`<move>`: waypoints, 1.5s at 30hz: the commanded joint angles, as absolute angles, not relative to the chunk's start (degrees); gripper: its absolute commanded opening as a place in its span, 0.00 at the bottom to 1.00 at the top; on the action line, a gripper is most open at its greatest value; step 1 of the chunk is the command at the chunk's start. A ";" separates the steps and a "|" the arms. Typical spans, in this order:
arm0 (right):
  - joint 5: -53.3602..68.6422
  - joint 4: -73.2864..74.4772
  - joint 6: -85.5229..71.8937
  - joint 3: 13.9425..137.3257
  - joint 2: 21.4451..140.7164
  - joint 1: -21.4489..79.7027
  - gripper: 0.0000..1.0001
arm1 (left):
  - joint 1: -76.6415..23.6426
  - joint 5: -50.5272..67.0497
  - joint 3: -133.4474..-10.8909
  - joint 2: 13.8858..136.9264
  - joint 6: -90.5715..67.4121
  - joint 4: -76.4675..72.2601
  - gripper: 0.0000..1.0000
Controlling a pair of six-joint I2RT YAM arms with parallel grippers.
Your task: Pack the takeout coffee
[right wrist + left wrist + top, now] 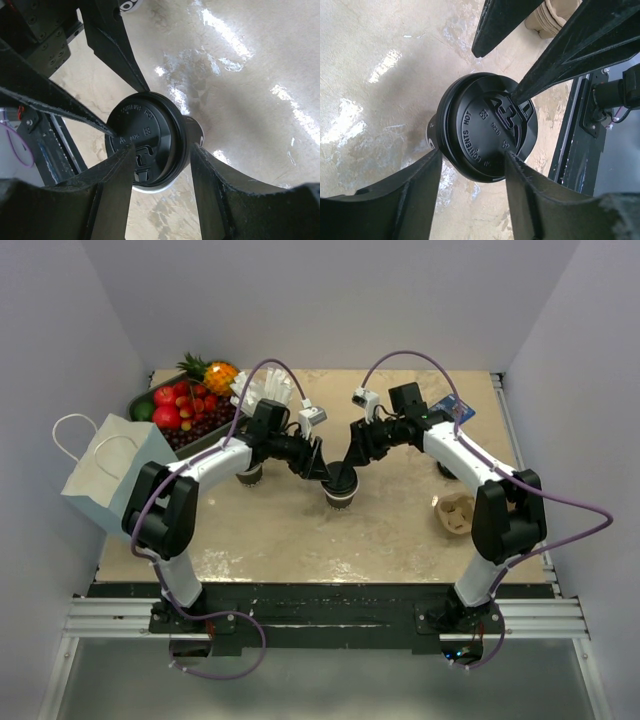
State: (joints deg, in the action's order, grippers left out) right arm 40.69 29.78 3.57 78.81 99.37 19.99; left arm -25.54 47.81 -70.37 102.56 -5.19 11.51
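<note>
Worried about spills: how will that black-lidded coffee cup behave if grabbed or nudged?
The takeout coffee stands upright, narrower than its lid, so a high push may tip it. Its glossy lid looks slippery. Paper-looking walls probably dent if squeezed.

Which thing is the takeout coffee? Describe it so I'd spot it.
At the middle of the table, where both arms meet, stands the takeout coffee, a dark cup. Its black lid sets it apart from the cup half hidden under the left arm.

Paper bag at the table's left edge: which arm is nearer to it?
Left. The left arm's elbow is right beside the bag; the right arm stands across the table, reaching toward the lidded cup mid-table.
</note>
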 commanded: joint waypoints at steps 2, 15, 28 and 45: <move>39.02 31.81 3.34 80.95 98.97 20.30 0.51 | -25.22 49.92 -72.42 103.01 -5.36 10.20 0.60; 38.06 34.01 4.31 78.22 96.15 20.57 0.51 | -25.22 51.06 -72.68 102.48 -5.27 10.02 0.60; 37.18 35.24 5.01 75.67 94.22 20.83 0.52 | -25.22 50.89 -71.19 101.34 -5.19 10.02 0.59; 37.97 33.93 3.52 76.46 94.75 20.83 0.54 | -25.31 50.45 -69.96 99.41 -3.87 11.16 0.55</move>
State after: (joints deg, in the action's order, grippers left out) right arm 37.39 35.11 4.01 75.59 97.10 20.62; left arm -25.54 49.28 -70.48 102.52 -4.91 11.68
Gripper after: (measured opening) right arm 0.538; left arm 0.554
